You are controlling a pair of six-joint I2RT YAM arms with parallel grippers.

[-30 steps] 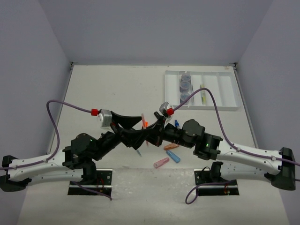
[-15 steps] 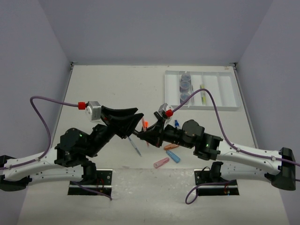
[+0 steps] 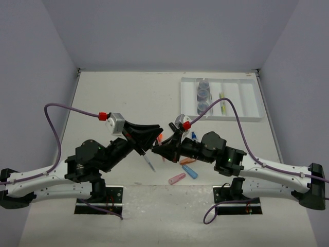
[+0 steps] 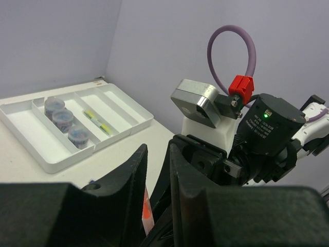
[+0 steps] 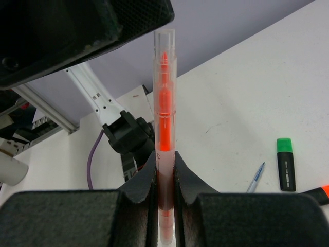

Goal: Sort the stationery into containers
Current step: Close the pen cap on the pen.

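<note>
My right gripper is shut on a clear pen with an orange core, held above the table at mid-table. My left gripper faces it. Its jaws stand close together with a narrow gap, and the orange pen shows low in that gap. Whether they press on it I cannot tell. The white divided tray sits at the back right with three grey-blue jars in one compartment and a yellow-green pen in another.
On the table under the arms lie a blue pen, a pink capsule piece, a blue one, an orange one and a small blue-capped bottle. A green-capped highlighter lies nearby.
The left gripper's jaws have narrowed from wide open to a thin gap, and that arm pulled left, then came back toward the pen. The right gripper keeps hold of the orange pen.
</note>
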